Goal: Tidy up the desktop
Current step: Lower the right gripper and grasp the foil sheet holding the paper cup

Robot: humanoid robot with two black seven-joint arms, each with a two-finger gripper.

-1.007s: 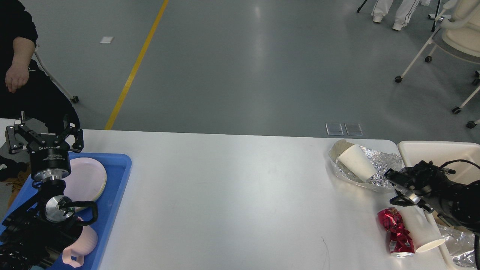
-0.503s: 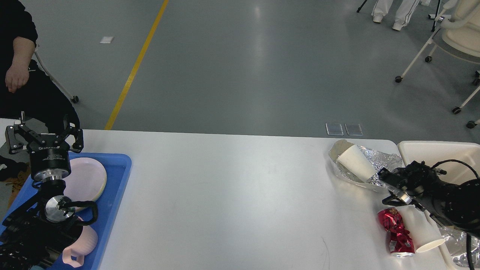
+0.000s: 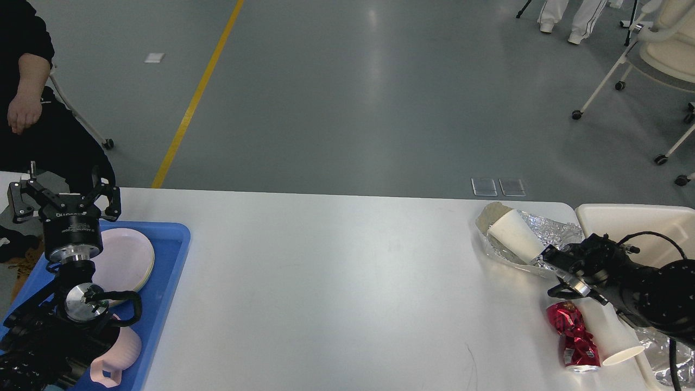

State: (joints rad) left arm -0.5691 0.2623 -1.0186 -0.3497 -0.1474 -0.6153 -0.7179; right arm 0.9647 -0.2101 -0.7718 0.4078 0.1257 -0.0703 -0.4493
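Right gripper (image 3: 555, 273) is hovering low over the desktop (image 3: 336, 282); jaw state cannot be told, too dark. Just beyond its tip, a paper cup (image 3: 515, 235) is lying on crumpled foil (image 3: 554, 233), long axis slanting away to the left. Crushed red can (image 3: 573, 335) is lying nearer the robot. Left gripper (image 3: 64, 200), fingers spread, is idling over the blue tray (image 3: 168, 271), well apart; right arm is nearer.

The place looked like a robotics lab or test hall rather than a home. A wide grey sealed floor (image 3: 380, 98) ran behind the white desk (image 3: 336, 282), marked by a yellow lane line (image 3: 196, 92). Rolling office chairs (image 3: 646, 60) stood beyond the desk's far right corner, a seated person in black (image 3: 27, 92) waited beyond its far left corner, and another person's legs (image 3: 570, 19) showed farther off.
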